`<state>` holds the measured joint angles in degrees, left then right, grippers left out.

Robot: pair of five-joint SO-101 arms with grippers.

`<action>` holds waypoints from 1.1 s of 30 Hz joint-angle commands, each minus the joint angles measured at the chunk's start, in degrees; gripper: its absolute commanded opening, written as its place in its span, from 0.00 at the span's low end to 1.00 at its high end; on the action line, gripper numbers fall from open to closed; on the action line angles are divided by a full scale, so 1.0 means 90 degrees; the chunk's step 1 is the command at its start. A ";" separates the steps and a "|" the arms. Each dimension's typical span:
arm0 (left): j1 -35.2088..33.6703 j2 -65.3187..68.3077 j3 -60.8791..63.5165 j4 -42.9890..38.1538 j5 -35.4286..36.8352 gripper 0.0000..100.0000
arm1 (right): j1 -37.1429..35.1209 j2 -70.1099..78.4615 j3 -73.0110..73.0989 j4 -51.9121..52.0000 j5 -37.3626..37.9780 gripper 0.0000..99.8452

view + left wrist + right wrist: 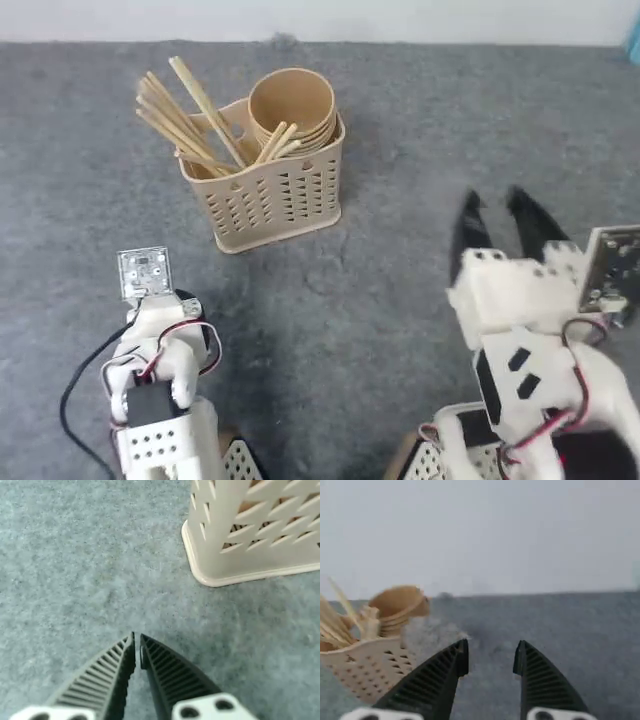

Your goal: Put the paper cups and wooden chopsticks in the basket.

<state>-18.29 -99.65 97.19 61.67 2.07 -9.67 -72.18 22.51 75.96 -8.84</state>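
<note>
Standing in basket (270,200), paper cups (292,100) and chopsticks (205,107), left hand (137,638) closed, right hand (492,650) parted, empty

This looks like a small robotics lab or test bench. A grey felt-like mat (400,220) covers the table to its far edge, below a plain white wall (320,18). The white plastic left arm (160,420) and right arm (515,300) (loose cables (66,395) exposed) stand at the near edge.
</note>
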 commanded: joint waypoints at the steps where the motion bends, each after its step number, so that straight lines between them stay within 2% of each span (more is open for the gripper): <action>1: 0.0078 -0.0137 -0.0044 0.0430 -0.0039 0.01 | 0.1138 -0.0708 0.0908 0.0327 0.0049 0.08; 3: 0.0088 -0.0137 -0.0044 0.0625 -0.0029 0.01 | 0.1578 -0.1206 0.1553 0.0308 0.0479 0.00; 8: 0.0098 -0.0137 -0.0044 0.0645 -0.0029 0.01 | 0.1656 -0.2584 0.3263 0.0298 0.1231 0.02; 12: 0.0078 -0.0137 -0.0044 0.0674 -0.0029 0.01 | 0.1597 -0.3600 0.4650 0.0376 0.1260 0.01; 24: 0.0059 -0.0137 -0.0044 0.0684 -0.0029 0.01 | 0.2847 -0.3346 0.6965 0.0454 0.1250 0.01; 29: 0.0059 -0.0137 -0.0044 0.0694 -0.0029 0.01 | 0.3023 -0.3346 0.7580 0.0083 0.1260 0.01; 33: 0.0059 -0.0137 -0.0044 0.0694 -0.0029 0.01 | 0.2867 -0.3365 0.8215 -0.0269 0.1250 0.01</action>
<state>-17.93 -99.65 97.19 67.30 2.07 16.53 -101.80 95.30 75.78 1.63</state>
